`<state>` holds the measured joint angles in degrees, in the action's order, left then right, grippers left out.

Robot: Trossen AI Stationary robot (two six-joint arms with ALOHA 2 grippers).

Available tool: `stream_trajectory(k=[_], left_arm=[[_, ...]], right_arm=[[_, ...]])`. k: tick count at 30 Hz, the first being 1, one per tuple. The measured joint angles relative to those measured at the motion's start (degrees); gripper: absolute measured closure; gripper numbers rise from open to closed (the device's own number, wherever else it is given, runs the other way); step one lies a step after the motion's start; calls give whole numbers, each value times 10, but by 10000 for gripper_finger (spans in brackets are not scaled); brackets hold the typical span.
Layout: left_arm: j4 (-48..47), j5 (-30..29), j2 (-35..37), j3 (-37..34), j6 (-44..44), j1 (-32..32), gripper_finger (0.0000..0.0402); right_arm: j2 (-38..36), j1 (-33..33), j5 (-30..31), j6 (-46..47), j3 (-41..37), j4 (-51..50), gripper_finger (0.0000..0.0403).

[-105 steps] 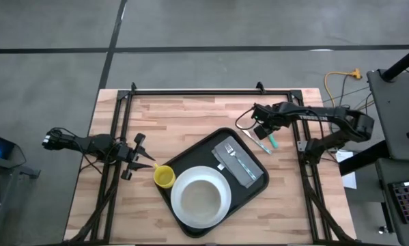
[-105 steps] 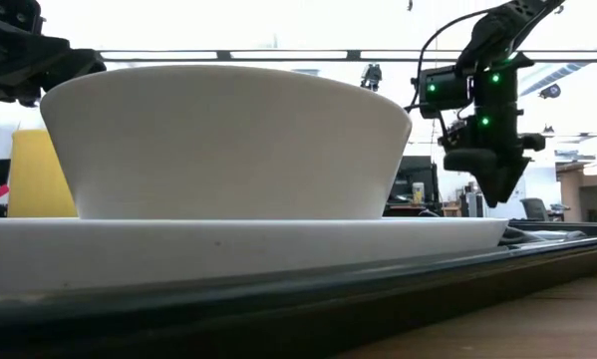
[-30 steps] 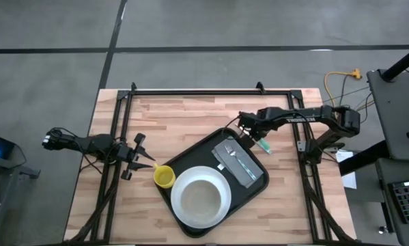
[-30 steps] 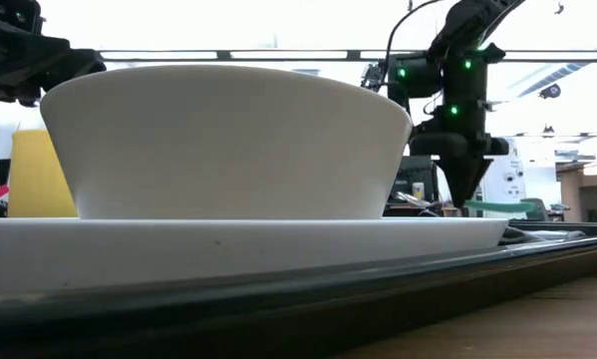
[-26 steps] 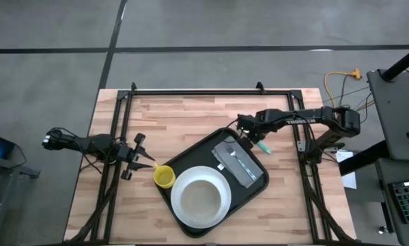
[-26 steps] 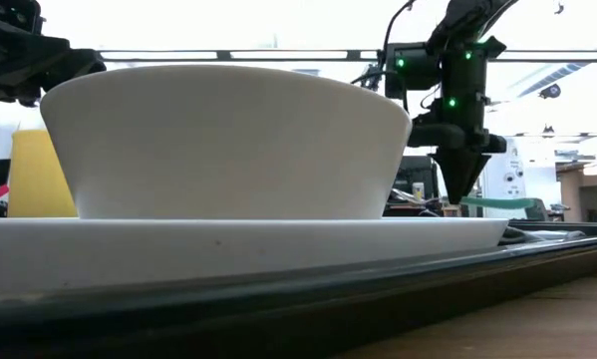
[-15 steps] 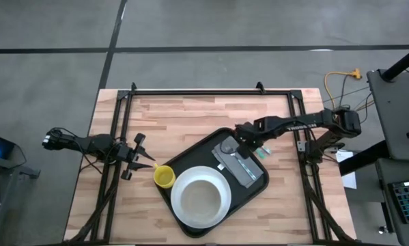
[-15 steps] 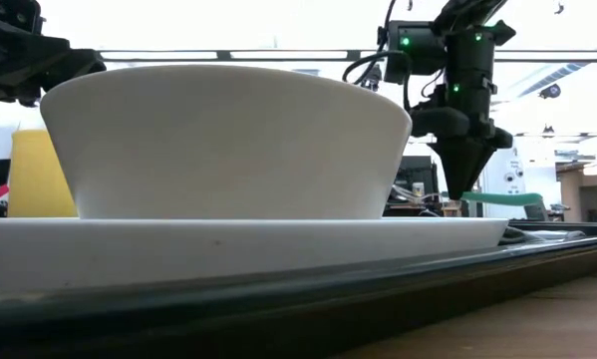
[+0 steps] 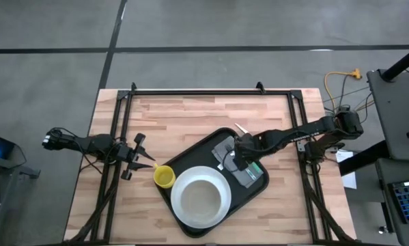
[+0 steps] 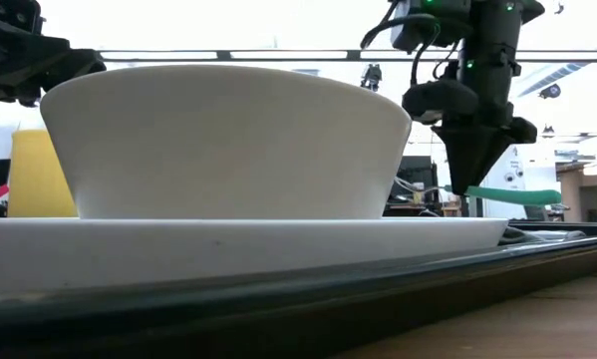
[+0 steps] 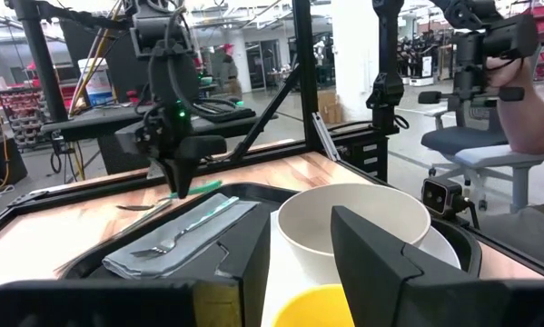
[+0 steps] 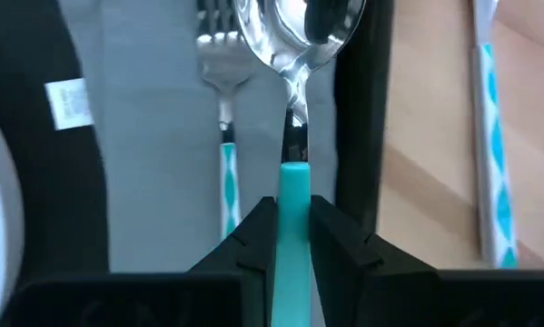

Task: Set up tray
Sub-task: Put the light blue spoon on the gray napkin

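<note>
The black tray (image 9: 190, 158) lies on the wooden table and carries a white plate (image 9: 180, 212) with a white bowl (image 9: 201, 197) and a grey napkin (image 9: 226, 147). A teal-handled fork (image 12: 224, 100) lies on the napkin. My right gripper (image 9: 241, 158) hovers over the napkin, shut on a teal-handled spoon (image 12: 299, 23). My left gripper (image 9: 144, 158) waits open at the tray's left, with a yellow cup (image 9: 164, 177) standing on the tray just ahead of its fingers. My right gripper pinches the spoon's teal handle (image 12: 294, 177) between its two fingers, coming from above and pointing down. The fingers (image 10: 467, 170) lie across the handle. The spoon sits about level, its free handle end (image 10: 522, 195) sticking out sideways and its bowl above the napkin beside the fork.
A teal-patterned knife (image 12: 489, 136) lies on the bare wood just outside the tray's far right rim (image 12: 353, 136). The table's far half shows bare wood. Metal frame rails run along the left, right and far edges. A person's arm (image 11: 535, 127) shows beyond the table.
My right gripper has carried the spoon from beside the tray's far right corner toward the table's near edge and a little left. It now hangs over the napkin inside the tray. The spoon stayed level in the hold. The left arm kept still.
</note>
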<state>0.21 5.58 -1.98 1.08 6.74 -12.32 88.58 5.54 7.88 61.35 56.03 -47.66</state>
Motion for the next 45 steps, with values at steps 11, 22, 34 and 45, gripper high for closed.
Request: stream_trajectory(k=[11, 22, 34, 45], left_arm=[[0, 0, 0, 0, 0, 0, 297], [0, 0, -4, 0, 0, 0, 297], [3, 0, -21, 0, 0, 0, 297], [3, 0, -44, 0, 0, 0, 297]], right_arm=[[13, 28, -6, 13, -1, 64, 360], [37, 36, -33, 28, 0, 105, 360], [89, 36, -76, 7, 31, 121, 360], [147, 36, -69, -1, 77, 69, 360]])
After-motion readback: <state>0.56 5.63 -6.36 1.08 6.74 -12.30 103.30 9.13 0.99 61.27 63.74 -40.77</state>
